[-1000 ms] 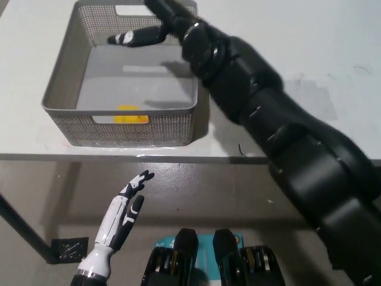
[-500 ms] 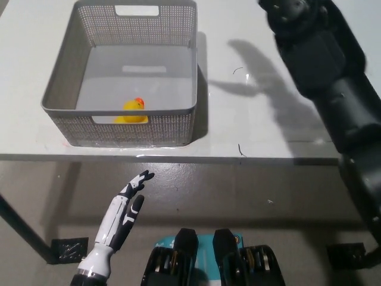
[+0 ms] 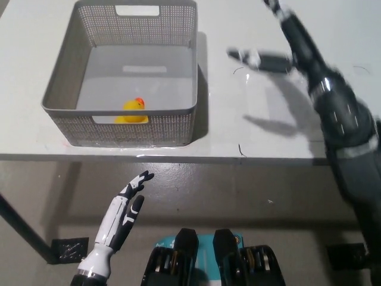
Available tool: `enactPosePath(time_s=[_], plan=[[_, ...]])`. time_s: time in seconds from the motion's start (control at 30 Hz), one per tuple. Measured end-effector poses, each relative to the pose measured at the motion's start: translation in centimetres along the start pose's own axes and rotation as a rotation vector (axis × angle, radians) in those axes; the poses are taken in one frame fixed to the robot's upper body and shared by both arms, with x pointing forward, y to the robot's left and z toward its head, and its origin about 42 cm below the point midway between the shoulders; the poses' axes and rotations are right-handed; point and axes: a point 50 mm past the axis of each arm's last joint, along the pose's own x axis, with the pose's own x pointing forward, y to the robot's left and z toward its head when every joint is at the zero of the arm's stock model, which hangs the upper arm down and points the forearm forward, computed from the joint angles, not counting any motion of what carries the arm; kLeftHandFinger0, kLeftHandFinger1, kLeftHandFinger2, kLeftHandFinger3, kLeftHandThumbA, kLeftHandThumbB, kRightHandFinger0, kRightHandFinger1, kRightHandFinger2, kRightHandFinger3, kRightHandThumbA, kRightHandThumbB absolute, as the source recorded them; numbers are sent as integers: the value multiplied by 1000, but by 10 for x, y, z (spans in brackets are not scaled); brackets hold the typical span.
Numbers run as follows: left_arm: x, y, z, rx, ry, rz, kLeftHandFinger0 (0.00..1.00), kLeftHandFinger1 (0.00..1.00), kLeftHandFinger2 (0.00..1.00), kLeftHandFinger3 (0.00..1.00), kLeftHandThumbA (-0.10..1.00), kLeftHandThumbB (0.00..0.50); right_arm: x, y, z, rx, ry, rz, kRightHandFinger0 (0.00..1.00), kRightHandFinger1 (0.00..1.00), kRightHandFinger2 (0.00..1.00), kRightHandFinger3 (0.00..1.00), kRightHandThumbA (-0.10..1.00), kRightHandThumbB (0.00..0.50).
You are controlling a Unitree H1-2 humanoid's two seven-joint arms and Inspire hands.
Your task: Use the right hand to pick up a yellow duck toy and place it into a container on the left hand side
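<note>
1. A white table (image 3: 250, 134) carries the things, its front edge running across the head view.
2. A grey perforated basket (image 3: 128, 128) with cut-out handles stands directly on its left part, near that edge.

**No readable text in view**

Nothing in the head view carries lettering, a label, a brand mark, a number or a sign that can be read. The grey perforated plastic basket (image 3: 128, 128) at the left end of the white table (image 3: 250, 125) shows only its mesh pattern and plain handle slots (no sticker or embossing can be made out). The small yellow duck toy (image 3: 133, 110) lying inside the basket at its near wall bears no print. The table surface shows only a few thin dark scratches, which form no characters.
</note>
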Motion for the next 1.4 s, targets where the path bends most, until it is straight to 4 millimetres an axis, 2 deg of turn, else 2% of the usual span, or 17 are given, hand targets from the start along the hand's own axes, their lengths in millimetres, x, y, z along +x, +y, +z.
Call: enactPosePath(time_s=[0.07,0.1,0.13,0.17,0.27,0.3,0.37,0.4,0.43,0.5,0.53,0.6,0.73,0.77,0.9,1.1,1.4], plan=[[0,0,0,0,0,0,1000,1000,1000,1000,1000,500,-28,7,-13,27,19,-5,1000,1000,1000,1000,1000,348],[0,0,0,-1,0,1,1000,1000,1000,1000,1000,500,-38,10,-17,35,25,-7,1000,1000,1000,1000,1000,337],[0,0,0,-1,1,1,1000,1000,1000,1000,1000,500,-56,15,-24,52,41,-7,1000,1000,1000,1000,1000,321],[0,0,0,-1,1,2,1000,1000,1000,1000,1000,500,-64,16,-26,61,39,-10,1000,1000,1000,1000,1000,315],[0,2,0,-3,1,6,1000,1000,1000,1000,1000,500,-124,34,-38,128,62,-14,1000,1000,1000,1000,1000,317],[0,2,0,-3,1,7,1000,1000,1000,1000,1000,500,-136,37,-39,147,64,-19,1000,1000,1000,1000,1000,305],[0,3,0,-3,1,11,1000,1000,1000,1000,1000,500,-174,53,-46,212,92,-29,1000,1000,1000,1000,1000,247],[0,3,0,-3,1,11,1000,1000,1000,1000,1000,500,-174,53,-46,212,92,-29,1000,1000,1000,1000,1000,243],[0,3,0,-3,1,12,1000,1000,1000,1000,1000,500,-197,65,-52,257,125,-31,1000,1000,1000,1000,1000,242],[0,3,0,-3,1,12,1000,1000,1000,1000,1000,500,-214,76,-56,305,147,-37,1000,1000,1000,1000,1000,246],[0,4,-1,-3,1,14,1000,1000,1000,1000,1000,500,-230,86,-58,348,169,-44,1000,1000,1000,1000,1000,248],[0,5,-1,-5,2,17,1000,1000,1000,1000,1000,500,-246,97,-60,393,183,-55,1000,1000,1000,1000,1000,245],[0,7,-1,-10,4,28,1000,1000,1000,1000,1000,500,-264,112,-65,457,205,-71,1000,1000,1000,1000,1000,236],[-1,8,-2,-12,5,32,1000,1000,1000,1000,1000,500,-266,115,-67,468,207,-73,1000,1000,1000,1000,1000,248],[-2,15,-3,-20,9,54,1000,1000,1000,1000,1000,500,-268,123,-77,508,211,-93,1000,1000,1000,1000,1000,229],[-3,24,-5,-28,11,83,1000,1000,1000,1000,1000,500,-257,117,-82,544,147,-147,1000,1000,1000,1000,1000,231],[-3,25,-5,-46,10,82,1000,1000,1000,1000,1000,500,-252,114,-83,557,110,-164,1000,1000,1000,1000,1000,220]])
